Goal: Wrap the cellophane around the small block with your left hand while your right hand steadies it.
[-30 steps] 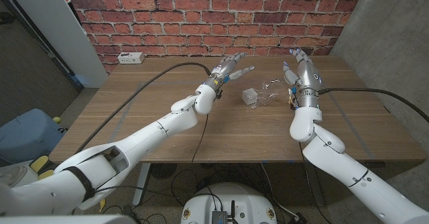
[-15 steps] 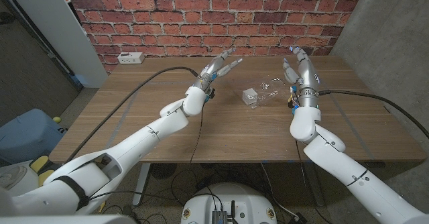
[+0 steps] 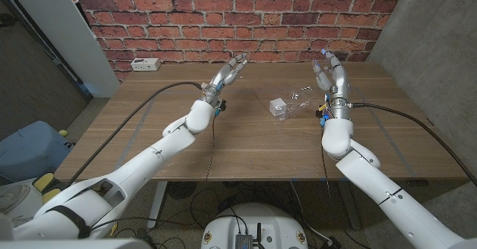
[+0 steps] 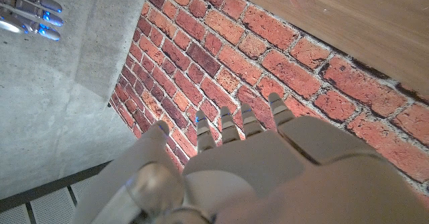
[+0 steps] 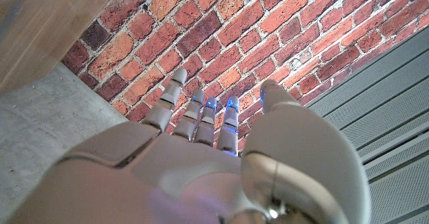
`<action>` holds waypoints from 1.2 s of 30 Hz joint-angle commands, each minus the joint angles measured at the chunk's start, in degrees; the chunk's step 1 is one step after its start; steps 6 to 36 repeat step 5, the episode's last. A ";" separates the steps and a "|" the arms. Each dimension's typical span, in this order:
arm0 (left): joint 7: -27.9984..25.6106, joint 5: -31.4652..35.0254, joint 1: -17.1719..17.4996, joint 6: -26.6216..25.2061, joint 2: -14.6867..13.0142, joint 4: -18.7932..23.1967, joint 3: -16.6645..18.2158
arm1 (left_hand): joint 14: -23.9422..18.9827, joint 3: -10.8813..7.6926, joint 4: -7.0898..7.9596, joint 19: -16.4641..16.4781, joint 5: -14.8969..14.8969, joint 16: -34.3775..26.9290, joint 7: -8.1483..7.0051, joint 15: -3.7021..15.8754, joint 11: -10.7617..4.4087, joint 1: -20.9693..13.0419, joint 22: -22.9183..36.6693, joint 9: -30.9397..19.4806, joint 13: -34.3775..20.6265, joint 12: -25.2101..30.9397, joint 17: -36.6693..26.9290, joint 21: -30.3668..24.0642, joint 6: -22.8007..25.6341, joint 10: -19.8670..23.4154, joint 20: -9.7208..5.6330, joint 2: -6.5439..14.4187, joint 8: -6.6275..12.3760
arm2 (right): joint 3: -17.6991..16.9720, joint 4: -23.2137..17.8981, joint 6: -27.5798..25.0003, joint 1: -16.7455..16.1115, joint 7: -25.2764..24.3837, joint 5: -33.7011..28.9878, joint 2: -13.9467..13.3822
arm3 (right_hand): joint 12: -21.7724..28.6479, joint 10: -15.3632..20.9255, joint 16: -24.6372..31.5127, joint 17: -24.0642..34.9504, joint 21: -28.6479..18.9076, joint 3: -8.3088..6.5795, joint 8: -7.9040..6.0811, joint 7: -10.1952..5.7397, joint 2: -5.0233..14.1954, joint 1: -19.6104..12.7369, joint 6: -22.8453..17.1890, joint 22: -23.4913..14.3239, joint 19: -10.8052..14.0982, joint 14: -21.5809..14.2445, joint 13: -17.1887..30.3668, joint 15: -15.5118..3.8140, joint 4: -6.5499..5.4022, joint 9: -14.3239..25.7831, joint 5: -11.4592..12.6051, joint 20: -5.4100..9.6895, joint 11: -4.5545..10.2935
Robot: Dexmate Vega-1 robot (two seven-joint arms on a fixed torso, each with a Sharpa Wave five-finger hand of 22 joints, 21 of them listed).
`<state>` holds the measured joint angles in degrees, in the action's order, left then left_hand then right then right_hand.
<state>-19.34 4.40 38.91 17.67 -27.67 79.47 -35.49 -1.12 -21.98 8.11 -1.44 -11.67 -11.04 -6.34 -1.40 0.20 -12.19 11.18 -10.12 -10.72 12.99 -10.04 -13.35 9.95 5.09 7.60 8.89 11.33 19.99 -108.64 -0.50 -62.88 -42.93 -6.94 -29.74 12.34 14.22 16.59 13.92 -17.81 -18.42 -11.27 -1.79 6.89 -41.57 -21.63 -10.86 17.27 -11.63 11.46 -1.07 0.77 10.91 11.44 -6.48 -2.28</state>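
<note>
A small clear block point(image 3: 279, 106) sits mid-table with crinkled cellophane point(image 3: 301, 100) lying against its right side. My left hand point(image 3: 226, 76) hovers above the table to the block's left, fingers straight and apart, holding nothing. My right hand point(image 3: 329, 71) stands raised to the right of the cellophane, fingers pointing up and slightly apart, also empty. In the left wrist view my left hand point(image 4: 248, 157) points at the brick wall, and fingertips point(image 4: 27, 9) of the other hand show in a corner. In the right wrist view my right hand point(image 5: 208, 150) faces the brick wall.
A white power strip point(image 3: 144, 64) lies at the table's far left corner. Black cables point(image 3: 156, 100) run along both arms over the wooden table point(image 3: 246, 145). A brick wall point(image 3: 223, 18) stands behind it, a concrete wall point(image 3: 440, 48) on the right.
My left hand has drawn back to the left and lifted, away from the block. My right hand has shifted slightly and tilted more upright. Block and cellophane stayed put.
</note>
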 commanded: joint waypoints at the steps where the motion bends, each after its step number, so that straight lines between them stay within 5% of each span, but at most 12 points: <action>1: 1.83 -6.91 3.17 3.71 -0.69 -1.94 4.06 | 0.31 -6.49 1.78 0.37 -0.50 0.65 3.98 1.06 -0.74 0.52 -0.01 0.08 0.06 -0.26 0.19 -0.35 0.00 0.77 -4.69 3.25 -0.78 | 1.10 1.99 2.09 1.35 -0.56 -0.46 2.70 | -0.08 0.30 -1.78 -0.66 1.83 0.22 -0.29 0.39 -0.43 1.41 -0.89 0.26 -3.44 2.49 -0.09 0.34 0.45 -0.04 -0.46 -0.23 -0.52; 5: 2.44 -8.75 3.73 3.37 -0.83 -2.04 5.04 | 1.38 -8.99 1.84 0.43 -0.33 1.03 6.00 0.97 -0.60 0.47 -0.14 0.12 0.15 -1.12 0.25 -0.23 -1.49 -0.52 -6.54 3.07 -1.33 | 1.65 1.71 2.09 1.72 -1.12 -1.29 3.35 | -0.07 0.64 -2.24 -1.10 2.00 -0.18 -0.37 0.41 -0.27 1.23 -1.43 0.39 -3.27 2.62 -0.15 0.05 0.98 -0.05 -0.43 -0.09 -0.89; 36: 2.44 -8.75 3.73 3.37 -0.83 -2.04 5.04 | 1.38 -8.99 1.84 0.43 -0.33 1.03 6.00 0.97 -0.60 0.47 -0.14 0.12 0.15 -1.12 0.25 -0.23 -1.49 -0.52 -6.54 3.07 -1.33 | 1.65 1.71 2.09 1.72 -1.12 -1.29 3.35 | -0.07 0.64 -2.24 -1.10 2.00 -0.18 -0.37 0.41 -0.27 1.23 -1.43 0.39 -3.27 2.62 -0.15 0.05 0.98 -0.05 -0.43 -0.09 -0.89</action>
